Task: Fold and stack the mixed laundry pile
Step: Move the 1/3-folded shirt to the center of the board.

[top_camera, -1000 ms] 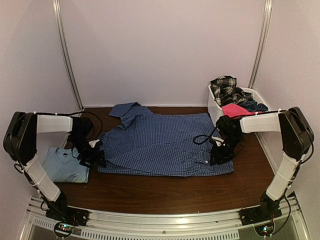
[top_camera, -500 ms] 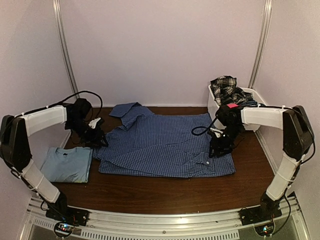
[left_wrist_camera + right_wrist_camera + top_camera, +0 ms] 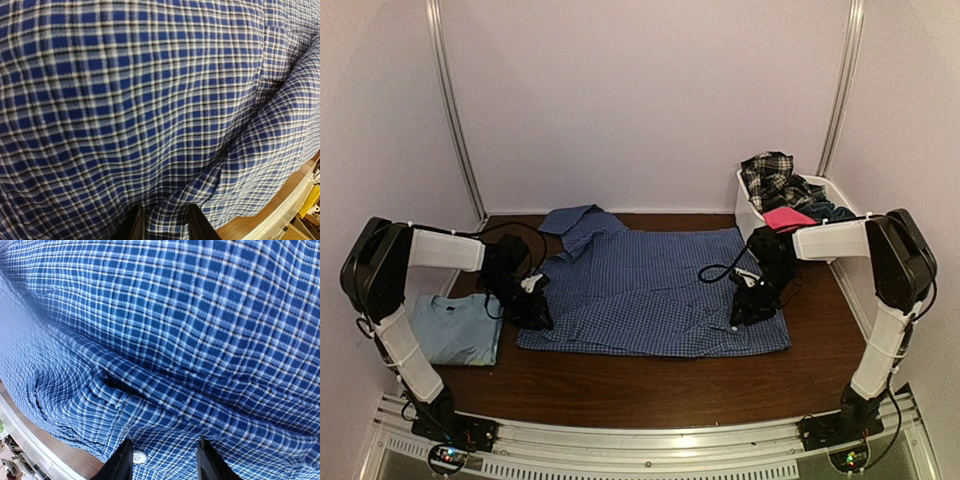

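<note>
The left gripper (image 3: pixel 535 308) has moved inward from the shirt's (image 3: pixel 650 280) left hem, while the right gripper (image 3: pixel 748 305) has barely shifted on the opposite side. The blue small-check shirt lies spread flat between the two, collar away from them, on the dark wood worktop (image 3: pixel 650 385). In the left wrist view a raised ridge of woven check cloth sits pinched between the black fingers (image 3: pixel 134 226). The right gripper rests part open on the front placket, with a white button (image 3: pixel 140 456) just inside its left finger and a fold running up from it. Just left of the left gripper, a light blue T-shirt (image 3: pixel 450 325) lies folded. Beyond the right gripper stands a white plastic basket (image 3: pixel 748 215), with a black-white plaid piece (image 3: pixel 770 175) draped over its far rim and a pink piece (image 3: pixel 788 217) on the near side. A black cable (image 3: pixel 720 272) loops over the shirt beside the right gripper.
</note>
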